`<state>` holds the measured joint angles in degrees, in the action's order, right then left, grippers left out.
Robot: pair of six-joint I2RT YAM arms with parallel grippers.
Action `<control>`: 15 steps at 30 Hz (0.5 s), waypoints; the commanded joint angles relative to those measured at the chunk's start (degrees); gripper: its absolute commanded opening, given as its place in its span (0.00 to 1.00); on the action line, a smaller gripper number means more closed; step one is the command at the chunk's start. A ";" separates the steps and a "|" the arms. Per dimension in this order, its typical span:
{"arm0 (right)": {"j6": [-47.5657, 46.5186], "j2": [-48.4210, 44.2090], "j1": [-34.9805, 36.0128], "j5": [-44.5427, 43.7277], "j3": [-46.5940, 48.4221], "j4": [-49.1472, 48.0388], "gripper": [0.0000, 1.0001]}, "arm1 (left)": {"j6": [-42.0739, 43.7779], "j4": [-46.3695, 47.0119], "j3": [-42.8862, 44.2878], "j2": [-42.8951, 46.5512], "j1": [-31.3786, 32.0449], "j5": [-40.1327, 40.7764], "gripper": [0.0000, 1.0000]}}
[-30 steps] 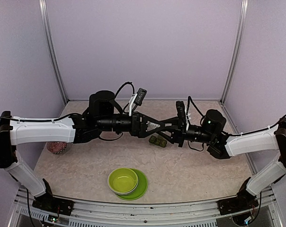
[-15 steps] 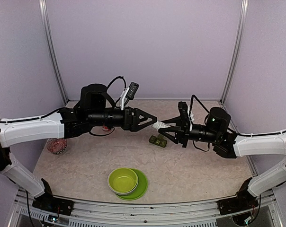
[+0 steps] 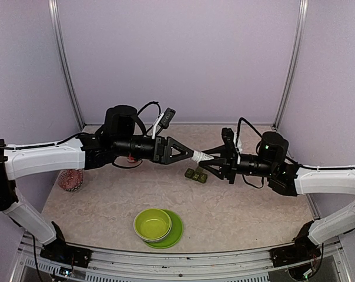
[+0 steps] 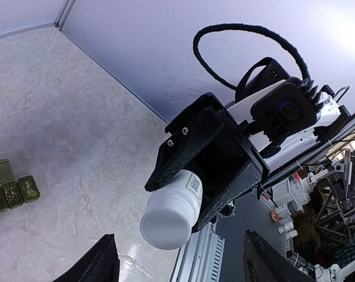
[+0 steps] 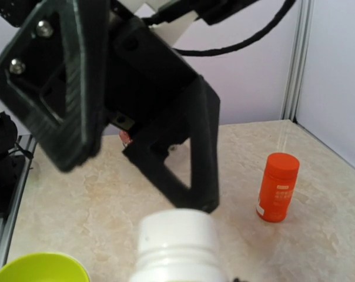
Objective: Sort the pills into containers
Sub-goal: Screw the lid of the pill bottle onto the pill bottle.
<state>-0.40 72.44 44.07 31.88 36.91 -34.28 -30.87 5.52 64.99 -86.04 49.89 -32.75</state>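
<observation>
My right pincer (image 3: pixel 217 160) is clenched on a white bottle (image 3: pixel 200 156), held level, cap toward my left pincer (image 3: pixel 190 155), which stands released at that cap. The green pill box (image 3: pixel 196 174) lies on the tabletop (image 3: pixel 254 205) just below the bottle.

From the top view, the containers (image 3: pixel 196 175) lie on the desk (image 3: pixel 254 211) just right of centre, directly beneath the raised bottle (image 3: pixel 199 157), which hangs between the left tool (image 3: pixel 191 155) and the right tool (image 3: pixel 208 157). The bowl (image 3: pixel 153 223) sits on its plate (image 3: pixel 176 232) at lower centre, left of the containers, and a round object (image 3: pixel 70 181) lies at the desk's left edge. On my right wrist view, a standing bottle (image 5: pixel 277 187) is upright at right, beyond the raised bottle.
</observation>
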 commanded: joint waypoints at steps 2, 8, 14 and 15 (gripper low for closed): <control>-1.34 -1.35 0.40 0.53 2.11 1.58 0.17 | -1.88 2.72 2.05 -2.80 -0.09 -4.59 0.65; -1.49 -0.53 0.40 1.07 2.62 1.96 0.17 | -2.29 3.26 3.07 -4.48 0.08 -5.39 0.60; -1.78 0.04 0.40 1.26 3.05 2.42 0.17 | -2.55 4.05 3.46 -5.62 0.13 -5.91 0.51; -1.87 0.06 0.40 1.21 3.05 2.48 0.17 | -2.57 4.21 3.40 -5.75 0.12 -6.00 0.49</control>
<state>-1.61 72.40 44.07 32.45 38.26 -32.56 -33.21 7.35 66.92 -90.74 49.91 -37.39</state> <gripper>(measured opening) 0.333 0.518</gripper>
